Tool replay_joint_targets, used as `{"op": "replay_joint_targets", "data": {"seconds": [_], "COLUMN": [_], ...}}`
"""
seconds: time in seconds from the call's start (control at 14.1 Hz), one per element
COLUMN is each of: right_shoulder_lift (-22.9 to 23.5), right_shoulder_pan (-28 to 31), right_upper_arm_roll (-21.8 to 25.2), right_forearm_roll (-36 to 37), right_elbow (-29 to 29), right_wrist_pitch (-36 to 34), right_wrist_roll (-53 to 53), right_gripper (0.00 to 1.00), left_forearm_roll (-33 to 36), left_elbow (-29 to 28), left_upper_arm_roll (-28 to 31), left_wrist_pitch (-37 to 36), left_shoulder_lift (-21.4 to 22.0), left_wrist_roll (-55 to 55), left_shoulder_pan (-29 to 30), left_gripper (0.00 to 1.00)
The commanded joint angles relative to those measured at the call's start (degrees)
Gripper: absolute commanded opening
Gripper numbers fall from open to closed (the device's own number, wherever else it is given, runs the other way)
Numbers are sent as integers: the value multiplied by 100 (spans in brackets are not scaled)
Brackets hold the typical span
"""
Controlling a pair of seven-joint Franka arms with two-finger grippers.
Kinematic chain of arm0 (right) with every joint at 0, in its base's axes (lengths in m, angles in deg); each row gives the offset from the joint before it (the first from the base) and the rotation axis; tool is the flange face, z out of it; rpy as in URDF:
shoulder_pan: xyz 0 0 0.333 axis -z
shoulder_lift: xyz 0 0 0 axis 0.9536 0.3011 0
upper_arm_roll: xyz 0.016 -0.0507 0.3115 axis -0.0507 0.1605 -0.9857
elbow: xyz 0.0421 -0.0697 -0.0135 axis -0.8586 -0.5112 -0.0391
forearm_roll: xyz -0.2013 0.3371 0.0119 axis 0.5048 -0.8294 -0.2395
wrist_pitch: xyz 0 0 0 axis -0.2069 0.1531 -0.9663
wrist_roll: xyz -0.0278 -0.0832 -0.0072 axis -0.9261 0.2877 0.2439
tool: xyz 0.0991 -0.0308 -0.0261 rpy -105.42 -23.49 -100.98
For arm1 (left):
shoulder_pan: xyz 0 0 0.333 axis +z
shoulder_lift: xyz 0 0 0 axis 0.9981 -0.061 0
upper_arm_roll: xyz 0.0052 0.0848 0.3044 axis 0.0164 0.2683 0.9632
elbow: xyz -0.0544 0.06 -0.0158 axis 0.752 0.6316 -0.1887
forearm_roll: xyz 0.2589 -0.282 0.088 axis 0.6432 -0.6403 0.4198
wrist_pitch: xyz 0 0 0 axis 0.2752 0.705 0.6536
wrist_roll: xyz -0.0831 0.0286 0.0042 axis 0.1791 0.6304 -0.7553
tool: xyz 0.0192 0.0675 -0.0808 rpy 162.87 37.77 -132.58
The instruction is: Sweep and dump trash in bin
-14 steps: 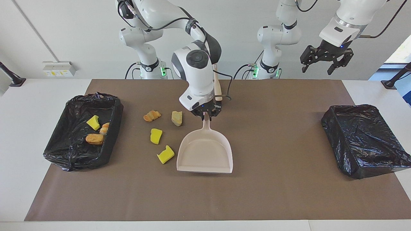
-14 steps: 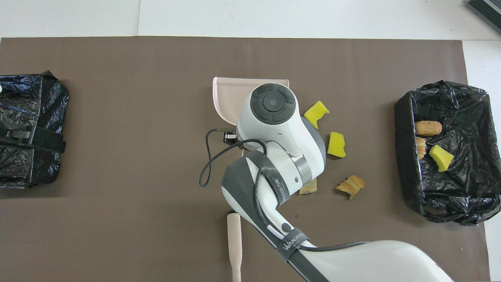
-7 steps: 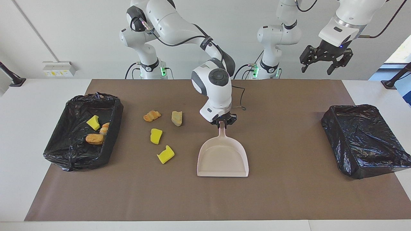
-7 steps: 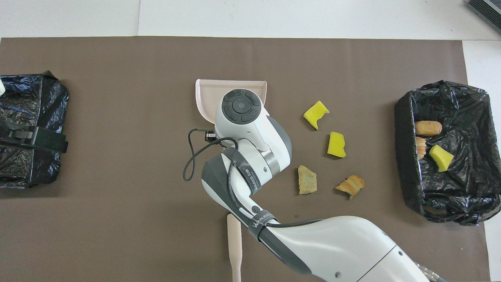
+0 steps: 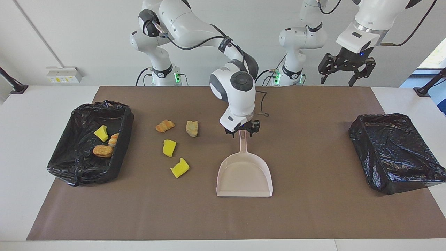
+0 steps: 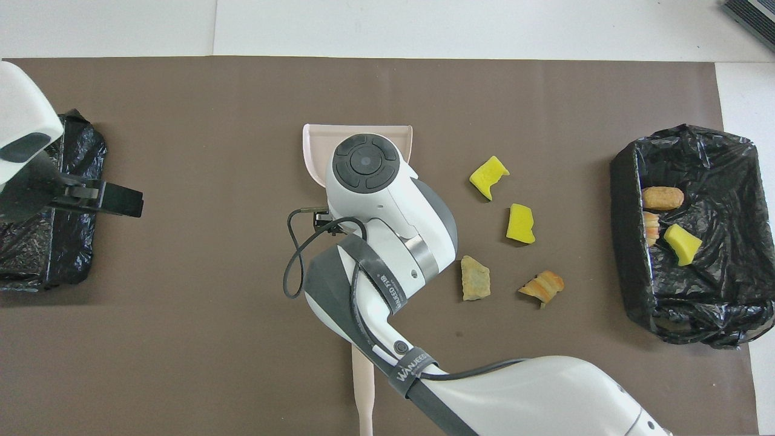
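While 1 brown mat [image 5: 313, 216] covers most of the white surface [image 5: 41, 101], 2 black-lined bins stand on it, 1 bin [image 5: 393, 153] at the left arm's end holding nothing visible and the other bin [image 5: 69, 164] at the right arm's end. 2 white arms work here; the right arm's dark strap reads "WANJEE" [image 6: 412, 369] in the overhead view, and a second strap carries writing too small to read. 1 cream dustpan [image 5: 244, 177] lies flat mid-mat, its handle pointing toward the robots. The right pincer [image 5: 243, 131] sits at the tip of that handle with its fingers spread apart on either side of it, not clamping. The left pincer [image 5: 346, 69] hangs high in the air, over the mat's edge near the left arm's end, fingers wide apart and holding nothing. 1 cream brush handle [image 6: 363, 393] lies near the robots. The trash counts 7 scraps: 3 in the bin at the right arm's end [image 5: 102, 143], and 4 loose on the mat [image 5: 174, 148] between that bin and the dustpan, 2 yellow, 1 orange-brown, 1 beige.
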Motion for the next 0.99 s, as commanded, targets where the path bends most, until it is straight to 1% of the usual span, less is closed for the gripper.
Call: {"op": "replay_joint_targets", "data": {"seconds": [0.0, 0.14, 0.28, 0.35, 0.42, 0.57, 0.71, 0.78, 0.92], "right_shoulder_lift": [-991, -1554, -2037, -2318, -2608, -3101, -3418, -3533, -3779], "right_shoulder_pan": [20, -110, -417, -576, -751, -1068, -1419, -1552, -1745], "right_upper_arm_roll": [-115, -211, -220, -220, -220, -220, -220, -220, -220], "right_forearm_roll": [31, -91, -136, -162, -345, -741, -1101, -1242, -1384], "right_elbow": [-1270, -2053, -2826, -3291, -3792, -4611, -5008, -5140, -5500], "right_wrist_pitch": [42, 112, 218, 392, 638, 1130, 1203, 1203, 1229], "right_wrist_roll": [-46, -64, -248, -327, -345, -389, -503, -573, -591], "right_gripper": [100, 100, 100, 100, 100, 100, 100, 100, 100], "left_forearm_roll": [24, 33, 42, 111, 173, 619, 989, 1008, 1174], "left_elbow": [-436, -428, -436, -445, -454, -524, -882, -1033, -1148], "left_upper_arm_roll": [-239, -485, -722, -906, -1082, -1512, -1943, -2024, -2060], "left_wrist_pitch": [707, 1146, 1517, 1675, 1885, 2184, 2667, 2835, 3160], "left_shoulder_lift": [-132, -527, -913, -1168, -1353, -1775, -1908, -1926, -2180], "left_wrist_roll": [-383, -883, -1217, -1515, -1840, -2455, -3097, -3231, -3529], "left_shoulder_pan": [-39, -30, -47, -56, -56, -109, -92, -118, -310], "left_gripper": [100, 100, 100, 100, 100, 100, 100, 100, 100]}}
